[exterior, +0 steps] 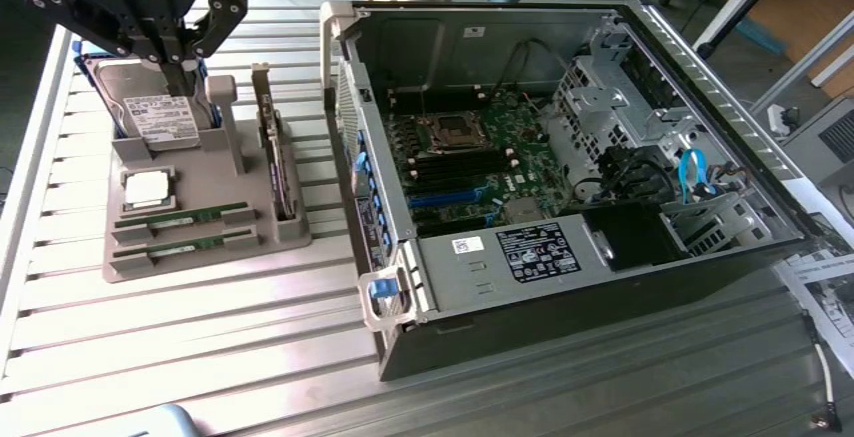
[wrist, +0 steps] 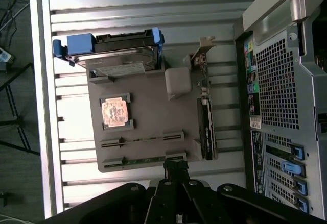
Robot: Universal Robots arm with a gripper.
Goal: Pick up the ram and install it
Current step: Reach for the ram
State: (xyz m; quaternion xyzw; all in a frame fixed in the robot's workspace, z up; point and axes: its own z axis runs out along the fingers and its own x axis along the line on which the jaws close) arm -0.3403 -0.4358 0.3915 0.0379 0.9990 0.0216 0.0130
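Green ram (exterior: 180,219) sits in grey tray (exterior: 127,269) beside CPU (exterior: 147,189) and upright card (exterior: 276,172); tool (exterior: 179,79) above, pressed together

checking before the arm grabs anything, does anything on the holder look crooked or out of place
Nothing stands out. Both ram sticks lie straight in their slots on the grey holder, the CPU sits flat in its pocket, and the expansion card stands upright at the holder's edge.

The desk (exterior: 200,337) is a ribbed metal top of long slats. An open computer case (exterior: 454,282) lies on its side on it. A grey parts holder (exterior: 200,192) sits just beside the case, toward the exterior view's left, and a printed sheet (exterior: 821,282) lies beside the case's opposite end.
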